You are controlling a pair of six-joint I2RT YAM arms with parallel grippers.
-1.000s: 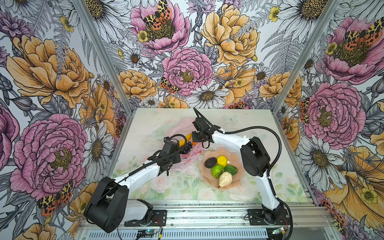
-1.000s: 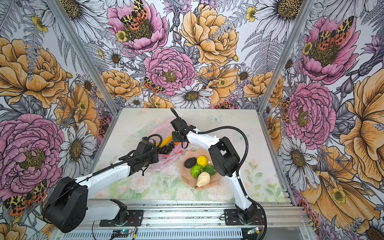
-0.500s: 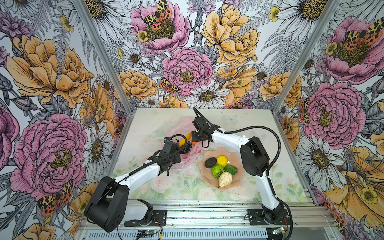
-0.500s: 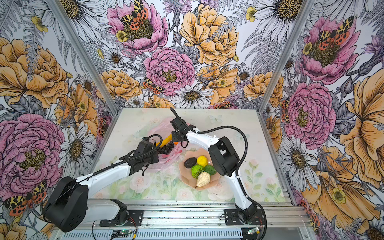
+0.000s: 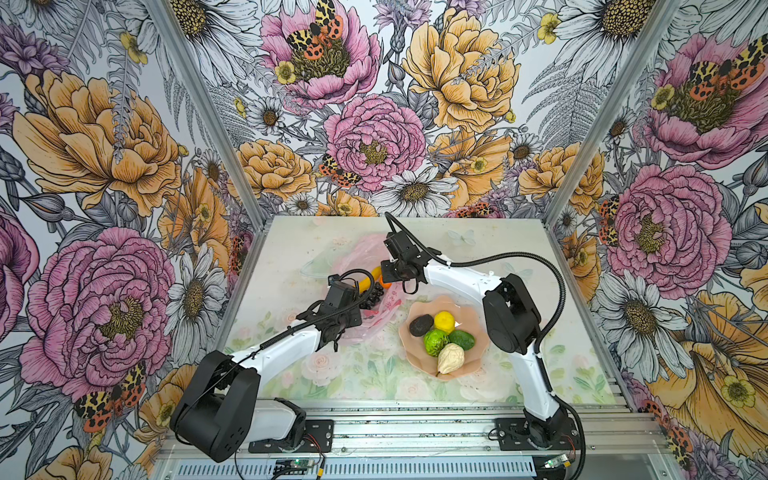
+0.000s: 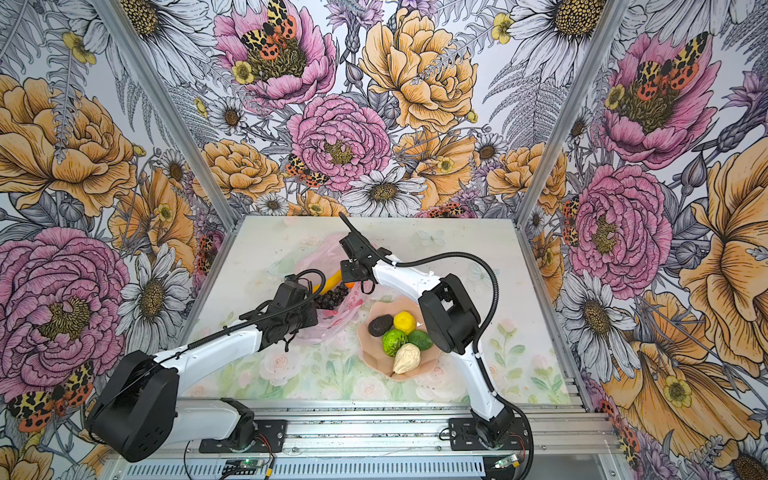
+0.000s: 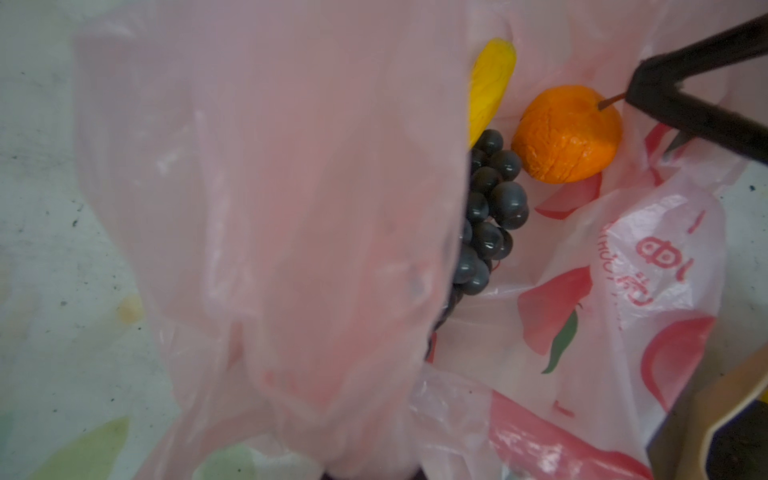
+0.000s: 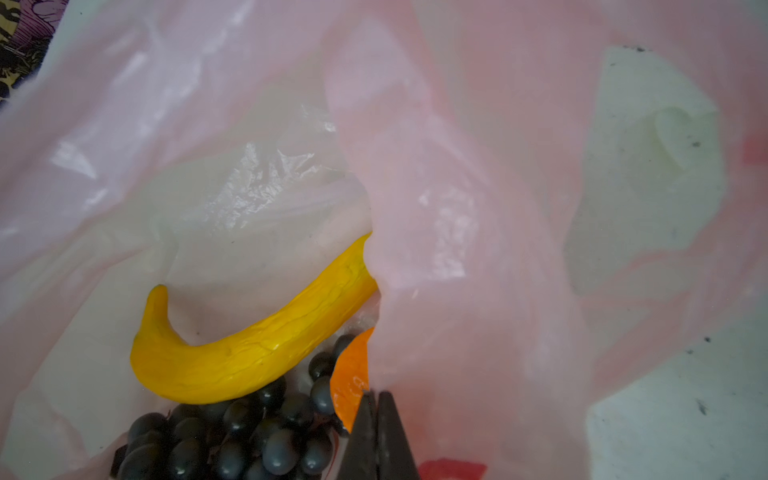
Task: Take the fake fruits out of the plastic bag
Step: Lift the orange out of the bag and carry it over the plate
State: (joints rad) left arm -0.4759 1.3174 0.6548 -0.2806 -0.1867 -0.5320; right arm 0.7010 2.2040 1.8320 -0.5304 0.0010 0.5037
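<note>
The plastic bag lay crumpled on the floral table, a little behind its middle and just beside the peach-pink plate, as both top views showed. It was a thin, translucent film of pale pink with many creases and shiny folds. It carried red printed marks, among them a peach shape with a green leaf, seen in the left wrist view. Its mouth stood open. One sheet of it rose close in front of the left wrist camera and hid much of the inside.

Three fake fruits were inside the bag. There was a yellow banana, curved and with a wrinkled skin. A dark grape bunch of glossy round berries touched the banana. An orange tangerine with a dented skin and a thin brown stem lay just beside the grapes.

The right gripper reached into the bag with its jaws pressed together, and its tips were closed on the stem of the tangerine. The left gripper was clenched at the near edge of the bag and pinched the film.

On the plate five fruits lay close together: a blackish avocado-like piece, a lemon, a lime-green round fruit, a small dark green piece and a cream pear.
</note>
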